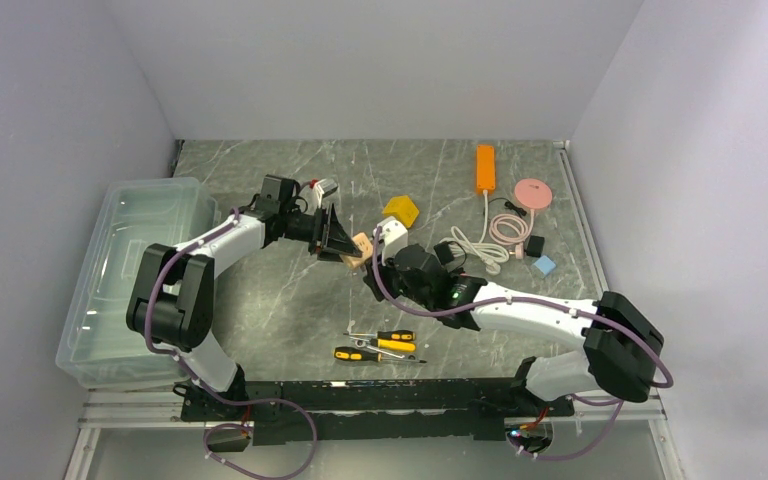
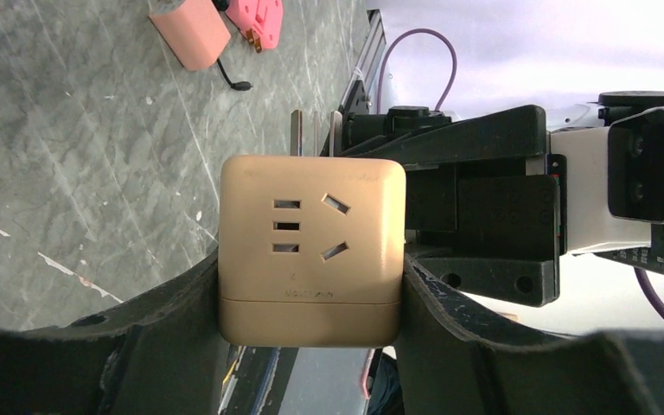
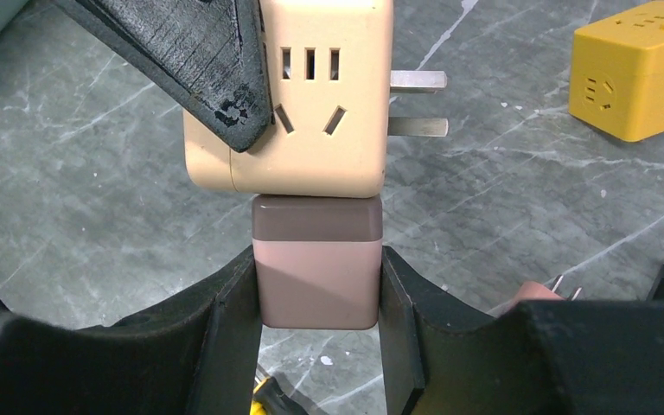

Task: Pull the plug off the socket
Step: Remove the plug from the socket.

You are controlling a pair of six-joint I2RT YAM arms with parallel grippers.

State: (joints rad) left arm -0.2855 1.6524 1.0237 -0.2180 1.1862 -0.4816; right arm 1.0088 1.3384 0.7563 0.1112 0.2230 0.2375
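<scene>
Plug (image 3: 316,259) is clamped by right gripper (image 3: 316,281), socket (image 2: 311,225) is pinned in left gripper (image 2: 311,290), probably so they're yanked apart.

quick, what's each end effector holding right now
left end effector: closed on the beige socket cube
right end effector: closed on the pink plug

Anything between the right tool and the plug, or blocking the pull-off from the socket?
Nothing visible. The right tool clamps the pink plug, which sits flush against the beige socket cube held by the left tool. Both are lifted off the table.
</scene>
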